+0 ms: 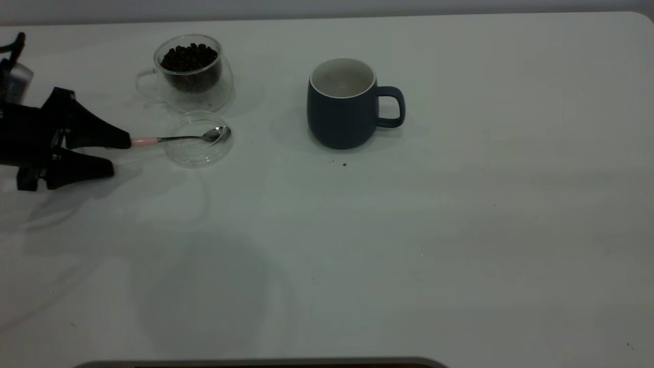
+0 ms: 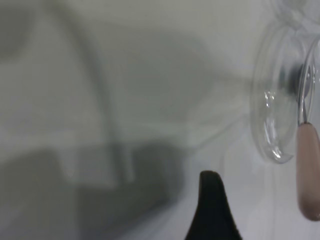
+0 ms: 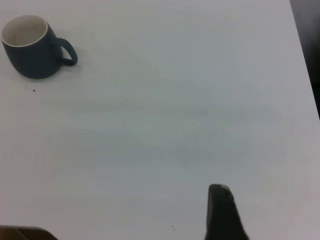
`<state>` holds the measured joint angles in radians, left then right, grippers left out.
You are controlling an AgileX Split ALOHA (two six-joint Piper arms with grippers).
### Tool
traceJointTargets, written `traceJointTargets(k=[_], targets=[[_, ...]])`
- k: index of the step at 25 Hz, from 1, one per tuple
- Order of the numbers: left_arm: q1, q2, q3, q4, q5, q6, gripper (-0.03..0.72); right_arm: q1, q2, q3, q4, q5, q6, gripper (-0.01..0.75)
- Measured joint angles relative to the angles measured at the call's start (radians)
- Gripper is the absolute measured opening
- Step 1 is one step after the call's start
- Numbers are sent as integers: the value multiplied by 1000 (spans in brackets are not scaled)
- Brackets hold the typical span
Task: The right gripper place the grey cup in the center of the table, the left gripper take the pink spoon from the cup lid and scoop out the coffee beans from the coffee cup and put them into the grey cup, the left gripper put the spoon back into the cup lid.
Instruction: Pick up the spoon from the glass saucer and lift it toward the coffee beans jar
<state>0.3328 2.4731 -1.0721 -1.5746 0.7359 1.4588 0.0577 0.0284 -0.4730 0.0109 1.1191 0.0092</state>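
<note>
The grey cup (image 1: 341,110) (image 3: 31,52), dark outside and white inside, stands upright near the table's middle with its handle to the right. The glass coffee cup (image 1: 191,71) holds coffee beans at the back left. In front of it lies the clear cup lid (image 1: 200,148) (image 2: 272,117). The pink spoon (image 1: 179,138) (image 2: 307,170) rests with its metal bowl in the lid and its pink handle pointing left. My left gripper (image 1: 118,154) is open at the handle's end, its upper finger (image 1: 110,135) touching or just beside it. Of the right gripper, only one finger (image 3: 221,210) shows.
A few dark crumbs (image 1: 344,164) lie in front of the grey cup. The white table (image 1: 460,230) runs wide to the right and front. A dark rounded edge (image 1: 265,363) shows at the bottom of the exterior view.
</note>
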Motion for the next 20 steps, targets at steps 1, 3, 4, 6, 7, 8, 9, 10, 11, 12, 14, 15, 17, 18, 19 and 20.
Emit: traceJointTargets(k=[1,3,4,6,7,8,9,10,11,12,14,15,17,18,19,20], targets=[[-1,2,0,-5,5,3,595,0,0,0,0,0,0,488],[-8,3,0,-23,13,7,594,0,0,0,0,0,0,488],[-10,3,-1,-33,13,8,594,0,0,0,0,0,0,488],[-12,3,-1,-38,13,10,594,0,0,0,0,0,0,488],[-12,3,-1,-39,13,11,594,0,0,0,0,0,0,488],[-12,3,-1,-39,14,11,593,0,0,0,0,0,0,488],[-12,3,-1,-39,16,11,593,0,0,0,0,0,0,488],[-12,3,-1,-39,16,8,593,0,0,0,0,0,0,488],[-12,3,-1,-39,18,6,592,0,0,0,0,0,0,488],[-12,3,-1,-39,19,4,589,0,0,0,0,0,0,488],[-12,3,-1,-39,21,3,567,0,0,0,0,0,0,488],[-12,3,-1,-39,23,3,548,0,0,0,0,0,0,488],[-12,4,-1,-39,28,3,497,0,0,0,0,0,0,488],[-12,4,-1,-39,34,2,463,0,0,0,0,0,0,488],[-12,4,-1,-39,39,2,433,0,0,0,0,0,0,488],[-12,4,-1,-39,45,2,393,0,0,0,0,0,0,488]])
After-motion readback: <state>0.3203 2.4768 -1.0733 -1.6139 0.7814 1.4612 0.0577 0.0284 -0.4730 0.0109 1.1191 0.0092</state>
